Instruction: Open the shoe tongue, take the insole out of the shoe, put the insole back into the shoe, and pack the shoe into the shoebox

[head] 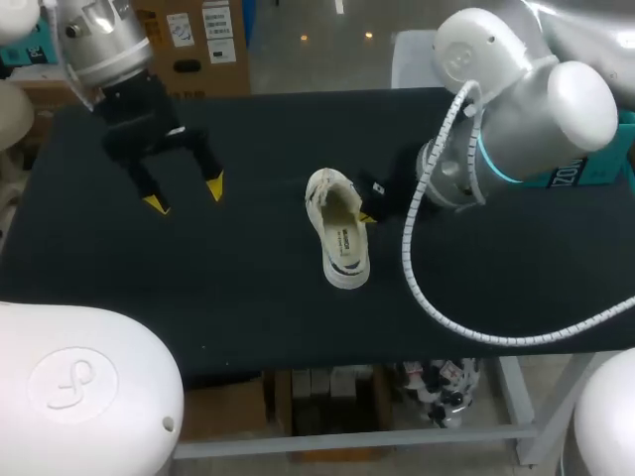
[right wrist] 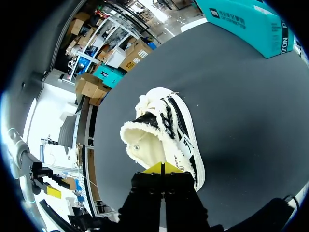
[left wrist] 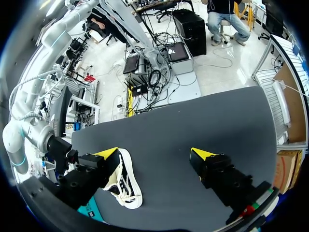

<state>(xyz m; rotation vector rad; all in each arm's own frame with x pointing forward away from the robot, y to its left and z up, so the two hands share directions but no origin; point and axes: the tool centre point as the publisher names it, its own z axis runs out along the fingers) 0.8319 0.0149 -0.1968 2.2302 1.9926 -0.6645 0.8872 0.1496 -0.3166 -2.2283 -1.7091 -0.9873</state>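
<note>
Shoe (head: 337, 226) lies mid-table; right claw (right wrist: 162, 167) pinched closed by its collar, left claw (head: 185, 194) wide open, empty; teal shoebox (right wrist: 246, 21) beyond.

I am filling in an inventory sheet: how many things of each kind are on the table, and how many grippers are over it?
shoe: 1
shoebox: 1
grippers: 2, the left gripper and the right gripper
Total: 4

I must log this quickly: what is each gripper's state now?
Left gripper: open, empty, above the table.
Right gripper: shut, tips at the shoe; a grip on it cannot be told.
</note>
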